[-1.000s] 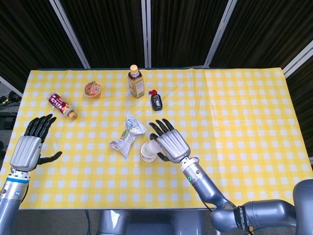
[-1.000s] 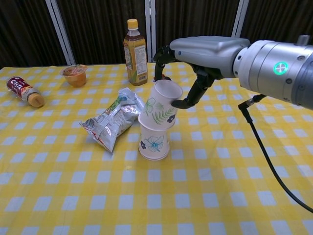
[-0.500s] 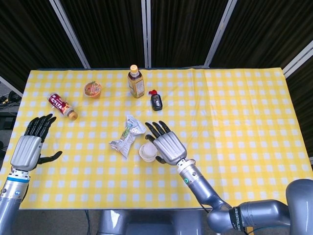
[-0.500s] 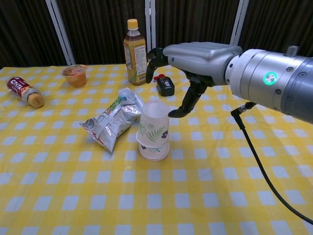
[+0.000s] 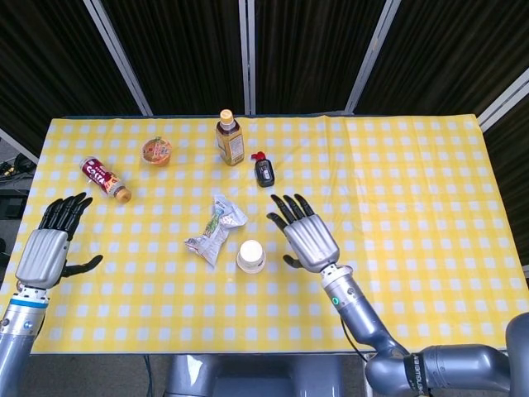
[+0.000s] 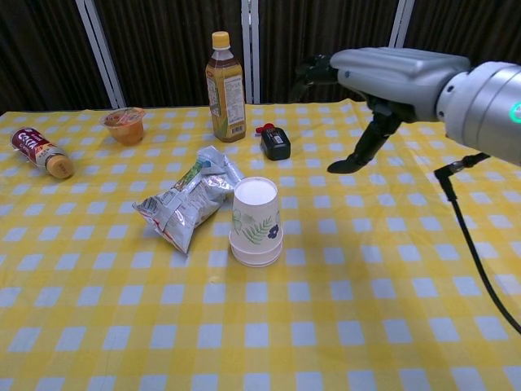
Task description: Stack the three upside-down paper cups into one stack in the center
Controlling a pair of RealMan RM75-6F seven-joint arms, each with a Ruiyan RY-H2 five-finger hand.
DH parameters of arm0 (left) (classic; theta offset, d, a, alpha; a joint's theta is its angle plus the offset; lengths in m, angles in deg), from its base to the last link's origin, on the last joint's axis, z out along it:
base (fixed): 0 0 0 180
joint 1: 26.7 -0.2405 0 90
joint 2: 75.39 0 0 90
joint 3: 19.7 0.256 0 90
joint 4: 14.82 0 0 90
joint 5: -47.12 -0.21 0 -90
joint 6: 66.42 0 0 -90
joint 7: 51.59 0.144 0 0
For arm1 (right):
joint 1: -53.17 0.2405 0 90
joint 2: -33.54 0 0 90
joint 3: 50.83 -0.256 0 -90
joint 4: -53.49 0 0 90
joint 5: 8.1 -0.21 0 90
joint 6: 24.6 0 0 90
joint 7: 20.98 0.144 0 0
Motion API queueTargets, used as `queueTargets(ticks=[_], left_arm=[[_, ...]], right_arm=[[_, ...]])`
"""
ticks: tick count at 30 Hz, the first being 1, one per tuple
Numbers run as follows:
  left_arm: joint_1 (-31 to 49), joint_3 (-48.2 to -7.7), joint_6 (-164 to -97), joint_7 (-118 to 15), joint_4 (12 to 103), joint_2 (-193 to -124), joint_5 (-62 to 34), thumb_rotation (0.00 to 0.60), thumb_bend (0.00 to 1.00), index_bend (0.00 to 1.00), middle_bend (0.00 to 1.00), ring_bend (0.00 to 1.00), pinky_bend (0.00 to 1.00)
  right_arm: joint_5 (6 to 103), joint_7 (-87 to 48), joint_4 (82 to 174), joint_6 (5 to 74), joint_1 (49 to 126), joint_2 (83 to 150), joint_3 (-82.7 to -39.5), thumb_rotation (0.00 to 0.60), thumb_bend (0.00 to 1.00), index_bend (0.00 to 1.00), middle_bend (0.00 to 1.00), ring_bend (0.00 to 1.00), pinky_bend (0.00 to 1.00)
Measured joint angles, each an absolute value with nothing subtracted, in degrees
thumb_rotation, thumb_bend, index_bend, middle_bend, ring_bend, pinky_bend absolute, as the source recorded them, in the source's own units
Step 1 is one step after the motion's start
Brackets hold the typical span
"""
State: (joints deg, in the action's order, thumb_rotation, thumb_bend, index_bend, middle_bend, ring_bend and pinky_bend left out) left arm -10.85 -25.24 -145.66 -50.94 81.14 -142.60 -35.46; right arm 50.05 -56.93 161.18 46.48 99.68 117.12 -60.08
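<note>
— Chest view first: what is closest to us?

— The stack of paper cups (image 6: pixel 256 222). The cups sit upside down, one over the other, on the yellow checked table (image 6: pixel 122 326). Leaf and flower prints show on the side.

— Is a hand on the cups?

— No. The right hand (image 6: pixel 383 77) is up in the air, off to the right of the stack and a bit behind it. Its fingers (image 6: pixel 362 155) are spread out and hold nothing. They do not touch the cups.

— What sits next to the stack?

— A crinkly snack bag (image 6: pixel 186 199) lies just beside it on the left, very close to the cups. I cannot tell if they touch.

— And the other hand?

— From the head view, the left hand (image 5: pixel 48 248) is far off at the left edge of the table, well apart from the stack (image 5: pixel 250 255). Its fingers are spread too, with nothing in them.

— What is farther back?

— A small black thing with a red cap (image 6: pixel 275 142), then a tall tea bottle (image 6: pixel 225 88) standing up. To the left are a little food cup (image 6: pixel 124 125) and a can on its side (image 6: pixel 41 152). Dark curtains (image 6: pixel 163 49) hang behind the table.
</note>
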Motion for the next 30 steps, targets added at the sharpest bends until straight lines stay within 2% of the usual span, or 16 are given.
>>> queueTargets(ticks=[7, 10, 16, 30], left_arm=[[-11.5, -24.4, -146.2, -48.8, 79.8, -144.3, -35.6, 0.600, 0.15, 0.00, 0.00, 0.00, 0.00], [-12.2, -24.0, -146.9, -47.8, 79.3, -145.1, -35.8, 0.600, 0.15, 0.00, 0.00, 0.00, 0.00], [-13.6, -22.7, -148.1, -47.1, 78.4, -146.1, -36.5, 0.600, 0.15, 0.00, 0.00, 0.00, 0.00], [-18.2, -20.0, -153.8, -48.5, 75.1, -147.4, -40.2, 0.600, 0.14, 0.00, 0.00, 0.00, 0.00]], right_arm=[[56.2, -45.1, 157.6, 53.1, 90.1, 112.0, -55.6, 0.600, 0.09, 0.03, 0.00, 0.00, 0.00], [59.2, -37.6, 154.4, 55.3, 85.6, 109.9, -53.3, 0.600, 0.08, 0.00, 0.00, 0.00, 0.00], [65.0, -26.8, 145.7, 61.0, 76.5, 107.2, -49.2, 0.600, 0.09, 0.00, 0.00, 0.00, 0.00], [71.7, -16.6, 138.4, 65.2, 66.9, 105.6, -46.6, 0.600, 0.08, 0.00, 0.00, 0.00, 0.00]])
